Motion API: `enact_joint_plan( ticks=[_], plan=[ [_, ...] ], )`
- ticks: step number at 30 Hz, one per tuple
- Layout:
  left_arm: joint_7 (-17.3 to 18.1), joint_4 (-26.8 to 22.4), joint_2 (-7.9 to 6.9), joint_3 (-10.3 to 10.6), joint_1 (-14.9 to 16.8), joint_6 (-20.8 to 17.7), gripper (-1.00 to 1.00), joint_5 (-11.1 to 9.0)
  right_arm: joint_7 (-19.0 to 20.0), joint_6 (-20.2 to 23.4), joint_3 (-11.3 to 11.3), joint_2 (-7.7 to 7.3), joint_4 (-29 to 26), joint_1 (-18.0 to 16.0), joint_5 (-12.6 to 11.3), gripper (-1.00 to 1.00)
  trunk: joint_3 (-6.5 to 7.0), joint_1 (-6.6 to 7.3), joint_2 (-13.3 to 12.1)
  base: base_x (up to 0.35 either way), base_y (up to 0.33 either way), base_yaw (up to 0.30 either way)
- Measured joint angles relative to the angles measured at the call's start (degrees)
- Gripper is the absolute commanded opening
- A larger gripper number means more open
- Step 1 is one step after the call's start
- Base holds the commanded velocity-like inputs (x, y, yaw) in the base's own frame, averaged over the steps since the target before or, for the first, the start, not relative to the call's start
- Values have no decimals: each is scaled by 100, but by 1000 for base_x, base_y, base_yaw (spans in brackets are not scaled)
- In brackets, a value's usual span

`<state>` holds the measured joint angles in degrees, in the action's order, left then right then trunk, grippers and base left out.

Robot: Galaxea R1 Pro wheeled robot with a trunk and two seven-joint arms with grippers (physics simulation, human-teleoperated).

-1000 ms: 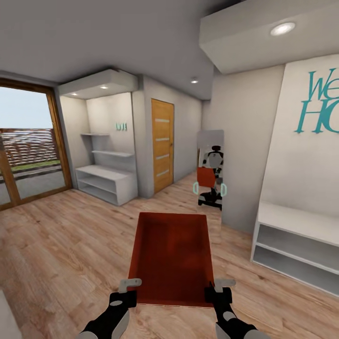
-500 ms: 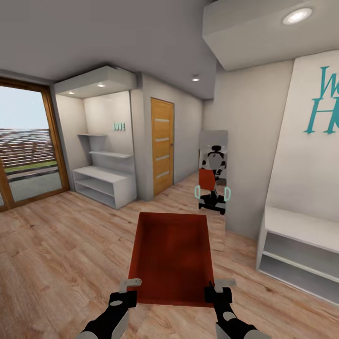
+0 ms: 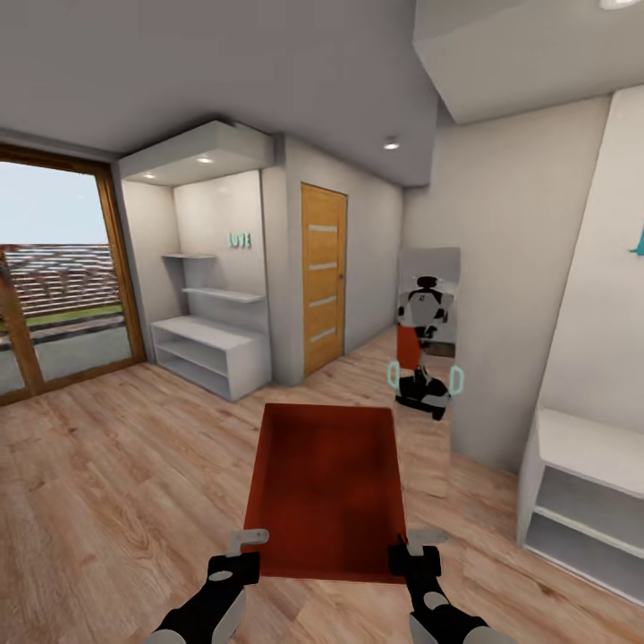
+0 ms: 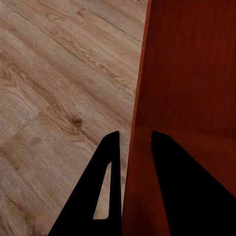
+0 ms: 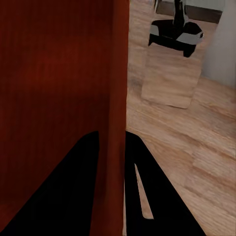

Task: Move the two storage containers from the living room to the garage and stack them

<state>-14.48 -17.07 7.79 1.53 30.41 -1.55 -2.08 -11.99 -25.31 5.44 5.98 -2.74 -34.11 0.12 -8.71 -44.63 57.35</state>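
Note:
One orange-red open-top storage container (image 3: 324, 487) hangs in front of me above the light wood-plank floor (image 3: 107, 483). My left gripper (image 3: 240, 553) is shut on its near left corner, and my right gripper (image 3: 413, 551) is shut on its near right corner. In the left wrist view the container wall (image 4: 140, 123) stands pinched between the two dark fingers (image 4: 109, 187). In the right wrist view the wall (image 5: 118, 98) runs between the fingers (image 5: 137, 196) the same way. The second container is out of view.
A wood-framed glass door (image 3: 54, 295) is at the left. White shelves (image 3: 210, 344) stand beside a wooden slatted door (image 3: 324, 277) ahead. A tall mirror (image 3: 427, 340) on the right wall reflects me. A white bench shelf (image 3: 581, 487) juts out at the right.
The whole view has shifted: the camera has turned or moved, sliding the right wall lettering almost out of frame and the shelf rightward. The container stays held the same way in both grippers.

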Motion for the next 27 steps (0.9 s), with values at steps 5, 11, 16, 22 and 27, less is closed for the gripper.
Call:
enact_joint_plan(
  ticks=[5, 11, 16, 22, 27],
  plan=[
    [1, 0, -1, -3, 0, 1, -100, -2, 0, 9, 6, 0, -9, 0, 0, -100, 0, 0, 0, 322, 0, 267],
    [3, 0, -2, -6, 0, 1, -100, -5, 1, 23, 6, 0, -20, 0, 6, -100, 0, 0, 0, 322, 0, 269],
    [0, 0, -1, -6, 0, 0, -100, -2, 0, 20, 7, 0, -18, 0, 3, -100, 0, 0, 0, 322, 0, 269],
    [3, 0, -3, -9, 1, 0, -100, -7, 1, 40, 16, 0, -34, 0, 4, -100, 0, 0, 0, 322, 0, 224],
    [8, 4, -1, -19, 2, 46, -100, -20, 8, 43, 29, -8, -73, 2, 16, -100, 0, 0, -1, 322, 0, 34]
  ],
)
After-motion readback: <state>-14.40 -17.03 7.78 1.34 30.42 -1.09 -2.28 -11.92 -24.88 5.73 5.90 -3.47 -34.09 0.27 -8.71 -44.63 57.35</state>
